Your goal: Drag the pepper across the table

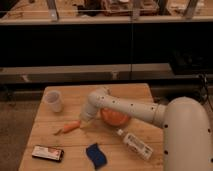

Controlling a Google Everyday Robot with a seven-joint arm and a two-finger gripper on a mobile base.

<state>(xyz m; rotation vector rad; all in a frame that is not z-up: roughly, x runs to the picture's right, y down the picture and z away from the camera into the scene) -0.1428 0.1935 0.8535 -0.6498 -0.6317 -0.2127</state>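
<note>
The pepper [69,128] is a small slender orange vegetable lying on the light wooden table [125,93], left of centre, with its thin stem tip pointing to the lower left. My white arm reaches in from the right over the table. My gripper [83,120] is at the arm's lower left end, right at the pepper's thick end. The arm hides the fingers.
An orange bowl [116,118] sits just behind the arm. A white cup [53,101] stands at the back left. A dark snack packet [47,153], a blue sponge [95,154] and a lying clear bottle [135,144] are along the front edge.
</note>
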